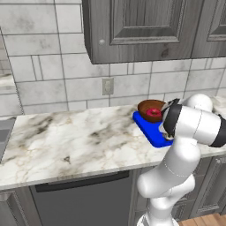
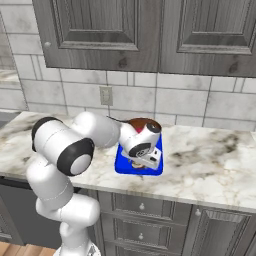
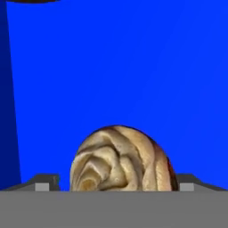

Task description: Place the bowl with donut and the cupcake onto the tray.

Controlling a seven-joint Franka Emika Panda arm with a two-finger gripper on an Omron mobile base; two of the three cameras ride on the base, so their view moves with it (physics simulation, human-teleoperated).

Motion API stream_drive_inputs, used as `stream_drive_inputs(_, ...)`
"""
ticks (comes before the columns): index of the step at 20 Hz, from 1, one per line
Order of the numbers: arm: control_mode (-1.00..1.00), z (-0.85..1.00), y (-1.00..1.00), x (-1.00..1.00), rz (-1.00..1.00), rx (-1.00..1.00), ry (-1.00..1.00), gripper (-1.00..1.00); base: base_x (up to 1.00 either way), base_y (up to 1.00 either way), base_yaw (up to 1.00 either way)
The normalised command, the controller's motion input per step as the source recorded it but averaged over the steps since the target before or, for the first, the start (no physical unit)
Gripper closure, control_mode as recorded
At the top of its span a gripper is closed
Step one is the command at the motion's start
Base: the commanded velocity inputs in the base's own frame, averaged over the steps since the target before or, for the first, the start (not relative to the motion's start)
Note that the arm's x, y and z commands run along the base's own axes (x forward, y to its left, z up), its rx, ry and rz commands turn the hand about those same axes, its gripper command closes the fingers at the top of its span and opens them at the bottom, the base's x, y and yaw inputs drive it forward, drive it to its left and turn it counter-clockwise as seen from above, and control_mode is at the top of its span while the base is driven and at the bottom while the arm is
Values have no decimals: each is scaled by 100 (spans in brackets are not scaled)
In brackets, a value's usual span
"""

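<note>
Sitting on the blue tray (image 3: 133,67), the cupcake (image 3: 120,160) is lying at six o'clock between the gripper (image 3: 115,181) tips, which are standing wide apart and gripping nothing; bowl (image 1: 150,108) and donut (image 1: 153,112) are resting at the tray's far end.

The bench (image 1: 79,141) looks like polished veined marble; the tray (image 3: 133,67) smooth matt blue plastic, the bowl (image 1: 145,107) reddish wood, cupcake (image 3: 120,160) frosting ridged.

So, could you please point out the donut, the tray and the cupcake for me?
donut (image 1: 153,113): left base view, pink icing.
tray (image 1: 148,128): left base view, bare front-left corner.
cupcake (image 3: 119,160): hand view, swirled frosting top.
</note>
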Motion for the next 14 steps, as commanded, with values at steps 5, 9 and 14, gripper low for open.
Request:
stream_drive_inputs(5,-100,18,0,3,3,-21,-5,-100,0,0,0)
stream_drive_inputs(9,-100,13,0,0,5,-30,-7,-100,0,0,0)
stream_drive_inputs(14,-100,29,14,-37,-1,-14,-8,-100,0,0,0)
